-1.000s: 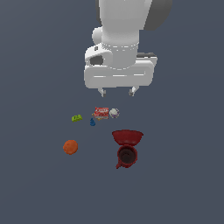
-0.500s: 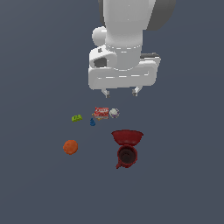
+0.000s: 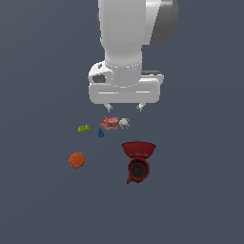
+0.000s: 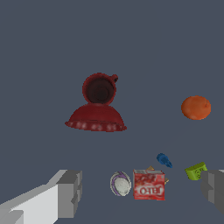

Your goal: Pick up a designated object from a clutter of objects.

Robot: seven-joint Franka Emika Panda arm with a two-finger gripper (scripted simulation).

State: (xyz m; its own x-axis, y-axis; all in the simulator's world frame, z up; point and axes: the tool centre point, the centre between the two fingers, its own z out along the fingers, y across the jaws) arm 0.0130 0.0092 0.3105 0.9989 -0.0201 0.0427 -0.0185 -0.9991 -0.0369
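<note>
- Lime-green and blocky, the green piece (image 3: 84,128) you want lies on the grey floor (image 3: 200,200) at the edge of the clutter toward the exterior view's left, near the blue piece (image 3: 100,133) and apart from it.
- Expect it to be light and rigid; its flat faces should give you a firm hold, so close across two opposite sides. Being so tiny, it could skid or tip if one finger lands first.
- Your gripper (image 4: 140,192) hangs empty above the red box (image 4: 148,184) and grey-white ball (image 4: 120,183), jaws spread wide; in the wrist view the green piece (image 4: 195,171) sits just beside one finger.
- Elsewhere you have a matte orange ball (image 3: 76,160), round and likely to roll, and a glossy dark red bowl (image 3: 138,149) tilted against the dark red mug (image 3: 137,170).
</note>
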